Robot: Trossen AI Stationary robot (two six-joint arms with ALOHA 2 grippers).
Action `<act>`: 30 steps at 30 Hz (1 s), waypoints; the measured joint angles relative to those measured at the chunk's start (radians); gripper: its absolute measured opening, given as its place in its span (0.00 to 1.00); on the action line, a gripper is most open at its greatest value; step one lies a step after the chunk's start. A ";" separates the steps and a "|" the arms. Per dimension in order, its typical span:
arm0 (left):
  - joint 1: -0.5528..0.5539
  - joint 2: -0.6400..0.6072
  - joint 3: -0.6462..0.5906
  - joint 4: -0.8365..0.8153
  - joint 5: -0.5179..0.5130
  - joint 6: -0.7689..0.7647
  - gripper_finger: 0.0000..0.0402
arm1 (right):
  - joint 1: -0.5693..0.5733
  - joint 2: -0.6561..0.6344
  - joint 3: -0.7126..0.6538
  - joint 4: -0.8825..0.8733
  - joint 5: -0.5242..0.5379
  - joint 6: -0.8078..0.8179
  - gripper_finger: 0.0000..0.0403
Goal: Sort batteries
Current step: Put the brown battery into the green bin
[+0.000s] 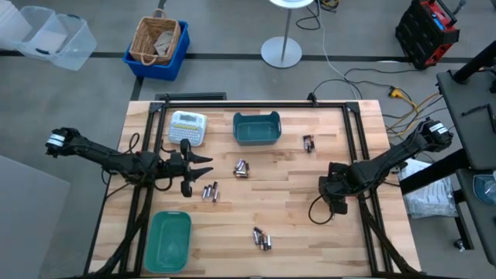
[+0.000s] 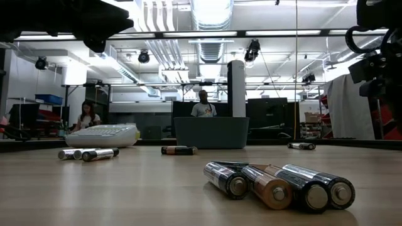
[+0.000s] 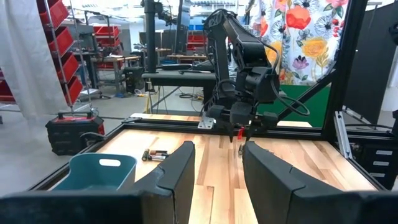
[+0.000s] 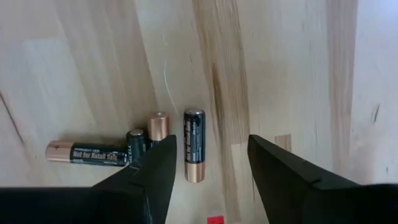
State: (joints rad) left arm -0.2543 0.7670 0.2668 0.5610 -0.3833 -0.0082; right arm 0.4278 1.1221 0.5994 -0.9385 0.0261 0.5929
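Observation:
Batteries lie loose on the wooden table in small groups: mid-table [image 1: 242, 168], near my left gripper [image 1: 210, 191], toward the near edge [image 1: 262, 239] and by the far bin [image 1: 308, 142]. The near group [image 2: 276, 185] shows close up in the low view. My left gripper [image 1: 206, 166] hovers open at mid-left, its fingers pointing toward the table's right. My right gripper [image 1: 333, 194] hangs open at mid-right, pointing down. In the right wrist view, four batteries [image 4: 193, 146] lie on the wood past its fingers [image 4: 211, 142]. Neither gripper holds anything.
A dark teal bin [image 1: 256, 128] stands at the far middle, with a white label-maker [image 1: 187, 128] to its left. A green bin [image 1: 169, 239] sits at the near left corner. Black frame rails [image 1: 353, 124] border the table.

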 joint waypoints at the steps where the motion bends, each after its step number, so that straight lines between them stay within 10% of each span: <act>1: 0.000 0.000 0.000 0.000 0.000 0.000 0.29 | 0.000 0.000 -0.003 0.001 0.000 0.005 0.48; 30: 0.000 0.000 0.000 0.023 0.000 0.000 0.29 | 0.000 0.000 -0.046 0.018 0.002 0.029 0.48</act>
State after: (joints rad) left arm -0.2539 0.7670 0.2668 0.5838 -0.3836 -0.0084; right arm 0.4278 1.1221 0.5531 -0.9204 0.0280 0.6216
